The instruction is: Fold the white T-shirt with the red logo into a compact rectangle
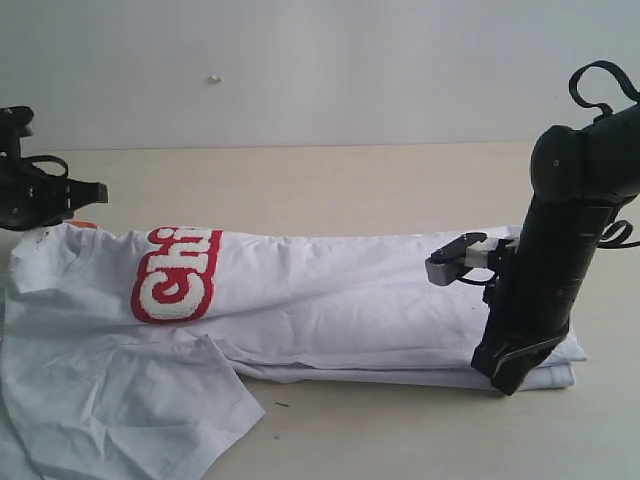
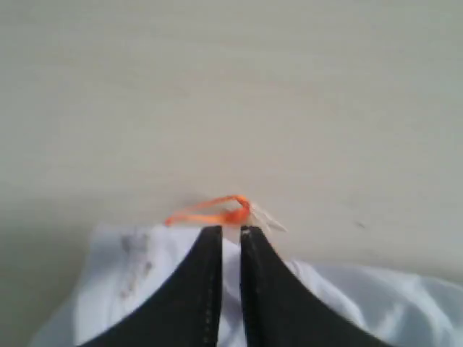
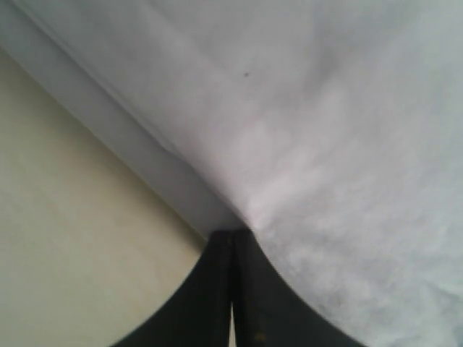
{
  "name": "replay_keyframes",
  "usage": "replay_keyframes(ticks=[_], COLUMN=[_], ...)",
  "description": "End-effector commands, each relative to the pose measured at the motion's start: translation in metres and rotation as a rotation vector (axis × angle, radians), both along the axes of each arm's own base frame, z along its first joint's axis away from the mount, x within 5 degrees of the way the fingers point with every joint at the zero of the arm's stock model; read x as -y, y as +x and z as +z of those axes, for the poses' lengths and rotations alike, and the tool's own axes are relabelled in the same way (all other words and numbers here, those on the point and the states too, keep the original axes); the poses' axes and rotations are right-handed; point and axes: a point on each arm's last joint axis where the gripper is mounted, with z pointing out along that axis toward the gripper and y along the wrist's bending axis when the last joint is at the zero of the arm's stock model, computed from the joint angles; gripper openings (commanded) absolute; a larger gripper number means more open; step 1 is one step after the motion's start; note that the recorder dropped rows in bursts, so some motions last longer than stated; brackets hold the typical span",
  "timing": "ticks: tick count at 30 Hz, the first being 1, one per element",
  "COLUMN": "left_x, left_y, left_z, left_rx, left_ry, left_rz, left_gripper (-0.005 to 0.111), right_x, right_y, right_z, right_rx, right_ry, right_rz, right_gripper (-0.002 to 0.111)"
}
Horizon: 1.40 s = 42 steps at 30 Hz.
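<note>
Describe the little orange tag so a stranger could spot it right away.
Find the white T-shirt lying across the table and follow it to the end by the left gripper. Just past that edge, the orange tag pokes onto the table. It's a thin orange loop, far smaller than the red logo.

Soft matt cloth white T-shirt (image 1: pixel 350 290), fuzzy-piled red logo (image 1: pixel 175 275), smooth matt tabletop (image 1: pixel 350 180).
</note>
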Motion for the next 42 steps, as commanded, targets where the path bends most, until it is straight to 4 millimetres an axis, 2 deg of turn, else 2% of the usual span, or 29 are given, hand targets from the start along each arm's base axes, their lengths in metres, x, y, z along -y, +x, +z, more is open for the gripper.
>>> replay_keyframes(ticks=[1,6,10,13,15,18,21,23,28,33,35,38,42], left_x=[0.027,0.067,0.100,0.119,0.121,0.115,0.112,0.111,0.111,0.116,0.119,0.129,0.136], left_y=[-0.018,-0.045,-0.051,-0.050,-0.043,-0.027,-0.016,-0.008,0.000,-0.011,-0.019,-0.031,-0.045], left_z=[0.012,0.007,0.005,-0.001,-0.014,-0.043,-0.057,-0.058,-0.045,0.009,0.018,0.024,0.019], left_rx=[-0.165,-0.395,-0.377,-0.296,-0.253,-0.213,-0.165,-0.122,-0.089,-0.053,-0.094,-0.169,-0.280], left_ry=[-0.093,-0.185,-0.231,-0.175,-0.139,-0.065,-0.015,0.006,-0.009,-0.063,-0.101,-0.150,-0.186], left_rz=[-0.085,-0.274,-0.399,-0.473,-0.432,-0.367,-0.323,-0.297,-0.295,-0.397,-0.448,-0.525,-0.609], left_gripper=[0.013,0.013,0.013,0.013,0.013,0.013,0.013,0.013,0.013,0.013,0.013,0.013,0.013], right_x=[0.003,0.001,0.000,-0.001,-0.001,-0.001,-0.001,0.001,0.000,0.000,0.001,0.005,0.012], right_y=[0.003,0.005,0.005,0.005,0.005,0.005,0.005,0.003,0.005,0.012,0.013,0.012,0.004], right_z=[0.000,0.001,0.002,0.002,0.002,0.002,0.002,0.001,0.007,0.036,0.043,0.051,0.058], right_rx=[0.065,0.084,0.085,0.081,0.081,0.081,0.081,0.069,0.108,0.270,0.308,0.321,0.265], right_ry=[-0.028,-0.010,0.002,0.010,0.010,0.010,0.010,-0.006,-0.002,0.014,0.005,-0.038,-0.119], right_rz=[0.010,-0.010,-0.024,-0.032,-0.032,-0.032,-0.032,-0.012,-0.021,-0.070,-0.111,-0.171,-0.277], right_gripper=[0.000,0.000,0.000,0.000,0.000,0.000,0.000,0.000,0.000,0.000,0.001,0.007,0.023])
